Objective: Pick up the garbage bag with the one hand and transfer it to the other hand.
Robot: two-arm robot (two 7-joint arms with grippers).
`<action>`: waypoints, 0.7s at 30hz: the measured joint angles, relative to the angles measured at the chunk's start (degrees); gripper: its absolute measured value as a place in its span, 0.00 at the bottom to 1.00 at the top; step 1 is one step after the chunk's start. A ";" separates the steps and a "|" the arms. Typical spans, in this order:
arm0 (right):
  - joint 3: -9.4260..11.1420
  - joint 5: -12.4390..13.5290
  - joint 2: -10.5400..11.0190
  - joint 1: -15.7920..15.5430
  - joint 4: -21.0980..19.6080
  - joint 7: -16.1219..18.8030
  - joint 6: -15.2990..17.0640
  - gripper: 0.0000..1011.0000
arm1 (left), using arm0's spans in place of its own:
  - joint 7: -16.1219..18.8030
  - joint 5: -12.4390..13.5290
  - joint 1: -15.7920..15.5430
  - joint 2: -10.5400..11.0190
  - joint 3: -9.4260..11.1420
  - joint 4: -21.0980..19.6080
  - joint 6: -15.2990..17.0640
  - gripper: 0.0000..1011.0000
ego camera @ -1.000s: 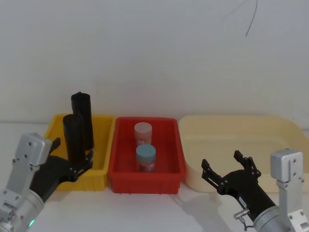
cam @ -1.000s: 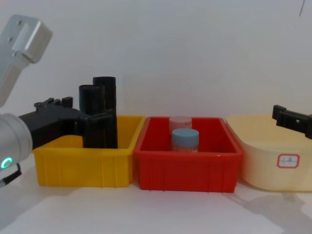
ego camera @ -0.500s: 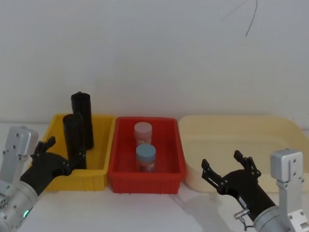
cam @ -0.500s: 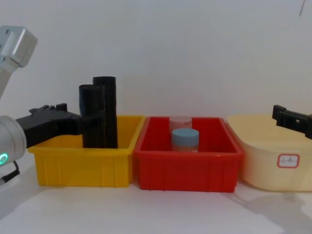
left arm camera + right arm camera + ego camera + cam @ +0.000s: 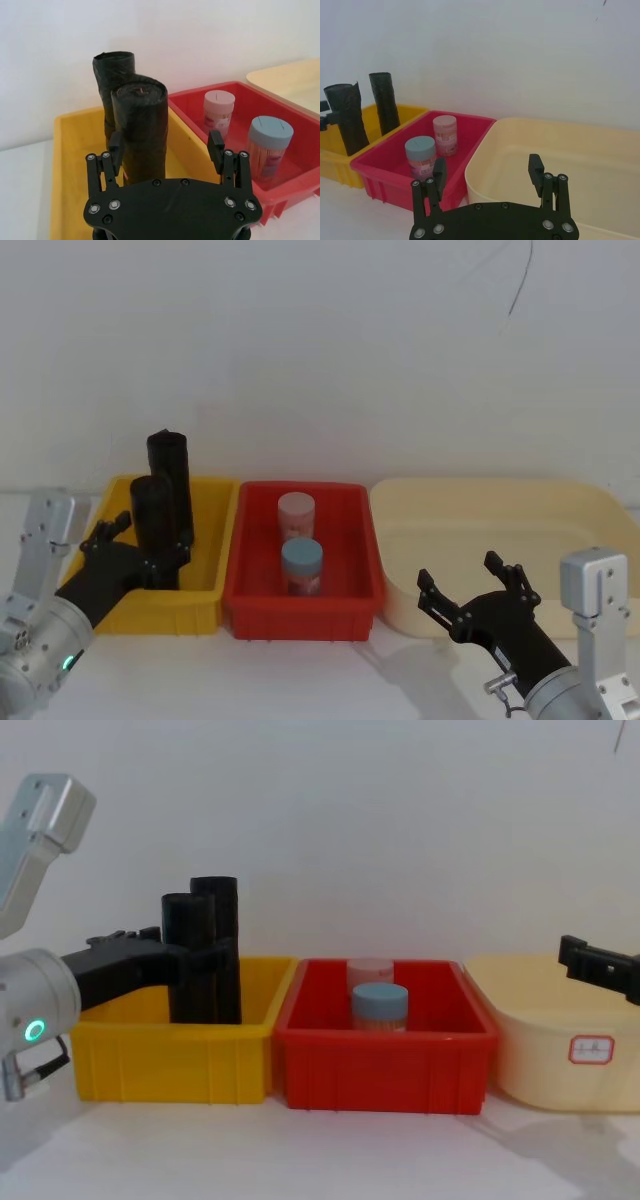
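My left pincer (image 5: 150,543) is nearest, at about 8 o'clock from the red bin (image 5: 300,620) in the middle of my table. Its fingers (image 5: 116,145) are spread apart with the garbage bag (image 5: 142,130) standing between them. One finger sits right at the roll's side and the other is well off it, so nothing is clamped. A green ring light (image 5: 35,1030) glows on the arm behind it.

My right pincer (image 5: 457,572) hangs at about 4 o'clock, just before the near corner of the cream tub (image 5: 500,540). Its fingers are also wide apart and it holds nothing.

The garbage bag is upright in the yellow bin (image 5: 205,600), at 9 o'clock from the red bin, and its top rises above the bin's rim. Just behind it, toward 10 o'clock, a second black roll (image 5: 170,475) stands a little taller in the same bin. The two do not touch.

In the red bin, a blue-lidded jar (image 5: 301,565) stands nearer me, with a pink-lidded jar (image 5: 296,515) just beyond it at 12 o'clock. The cream tub lies at 3 o'clock, beside the red bin, and carries a small white label (image 5: 590,1049) on its near wall.

A plain white wall (image 5: 320,360) stands beyond the three containers.
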 joint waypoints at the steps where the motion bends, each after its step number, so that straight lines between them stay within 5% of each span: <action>1: 0.00 0.00 0.00 0.00 0.00 0.00 0.00 0.99 | -0.12 0.02 -0.18 -0.11 0.01 0.22 -0.14 0.99; 21: 0.00 0.00 0.00 0.00 0.00 0.00 0.00 0.99 | -0.86 1.28 -3.55 -2.46 -0.36 3.84 -2.05 0.99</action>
